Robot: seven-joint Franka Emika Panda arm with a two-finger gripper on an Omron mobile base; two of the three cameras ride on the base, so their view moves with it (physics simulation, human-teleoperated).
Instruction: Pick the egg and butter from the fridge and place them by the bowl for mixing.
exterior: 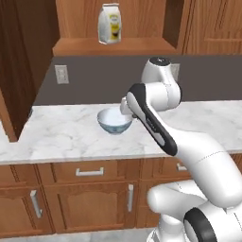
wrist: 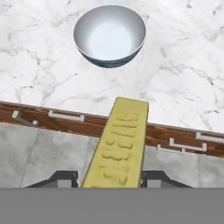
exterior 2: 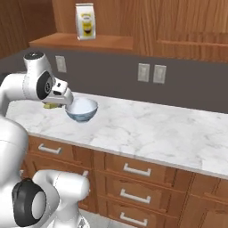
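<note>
Butter (wrist: 117, 144) is the thing in hand: in the hand view the pale-yellow stick sits clamped between the tool's (wrist: 113, 178) two dark tips, pointing toward the bowl (wrist: 110, 35) at 12 o'clock, with the table's (wrist: 183, 83) front edge crossing under it. From the left base, the arm hides the tool beside the bowl (exterior: 114, 121). From the right base, a yellow sliver (exterior 2: 52, 105) shows at the bowl's (exterior 2: 82, 109) 9 o'clock. Judged step: carrying butter in; next calls for reaching over the marble, lowering beside the bowl, then releasing.
</note>
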